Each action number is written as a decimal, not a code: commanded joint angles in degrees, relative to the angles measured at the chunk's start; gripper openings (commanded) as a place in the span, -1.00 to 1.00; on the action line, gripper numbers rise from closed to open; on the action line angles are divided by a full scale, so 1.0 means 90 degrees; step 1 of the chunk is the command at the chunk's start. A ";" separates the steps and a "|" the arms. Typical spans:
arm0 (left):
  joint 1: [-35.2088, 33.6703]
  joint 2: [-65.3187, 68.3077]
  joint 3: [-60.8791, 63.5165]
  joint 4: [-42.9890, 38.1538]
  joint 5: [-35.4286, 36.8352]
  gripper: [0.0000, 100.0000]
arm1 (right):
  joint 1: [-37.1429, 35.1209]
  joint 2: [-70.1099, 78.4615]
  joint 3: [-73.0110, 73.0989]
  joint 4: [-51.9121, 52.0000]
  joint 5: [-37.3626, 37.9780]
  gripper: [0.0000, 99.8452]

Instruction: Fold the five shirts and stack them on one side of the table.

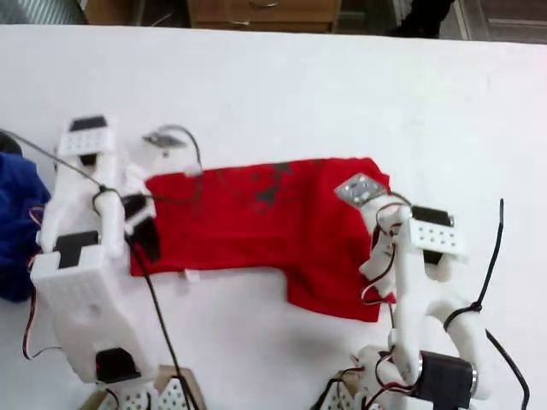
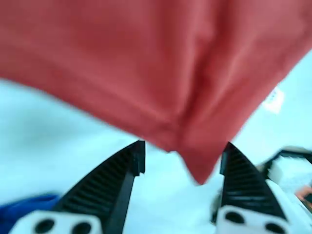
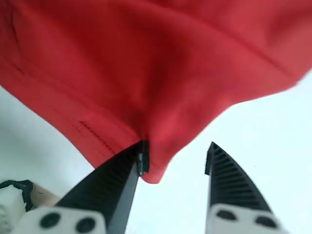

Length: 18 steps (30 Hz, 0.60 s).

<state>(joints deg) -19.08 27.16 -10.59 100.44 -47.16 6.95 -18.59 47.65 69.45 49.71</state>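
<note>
A red shirt [image 1: 256,218] lies spread across the middle of the white table [image 1: 282,94], with a dark print near its far edge and one part hanging lower at the right. My left gripper [image 1: 144,229] sits at the shirt's left edge. In the left wrist view it [image 2: 183,148] is open, and a corner of the red shirt [image 2: 195,161] hangs between the fingers. My right gripper [image 1: 376,218] is over the shirt's right end. In the right wrist view it [image 3: 176,146] is open, and the red shirt's hem [image 3: 146,161] touches one finger.
A heap of blue cloth [image 1: 15,222] lies at the table's left edge beside the left arm, and shows as a blue patch [image 2: 24,207] in the left wrist view. Cables run from both arms over the near table. Wooden furniture [image 1: 265,13] stands behind the far edge.
</note>
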 commanded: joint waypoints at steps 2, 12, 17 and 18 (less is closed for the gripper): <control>-0.0254 -0.0020 -0.1509 0.0195 0.0234 -0.50 | 0.0024 -0.0249 -0.0635 0.0034 -0.0147 -0.65; 0.0303 0.1621 -0.1470 -0.0615 0.1006 -0.94 | -0.0864 -0.0181 -0.1827 -0.0230 -0.1485 -0.96; 0.0098 0.2247 -0.2427 -0.0821 0.1436 -0.95 | -0.1460 -0.0093 -0.1817 -0.0864 -0.1495 -0.96; 0.0039 0.2315 -0.2642 -0.0801 0.1504 -0.95 | -0.1499 0.0005 -0.1827 -0.0952 -0.1495 -0.96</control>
<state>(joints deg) -17.14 46.24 -28.18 95.78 -35.74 -4.84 -18.59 33.49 63.74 36.70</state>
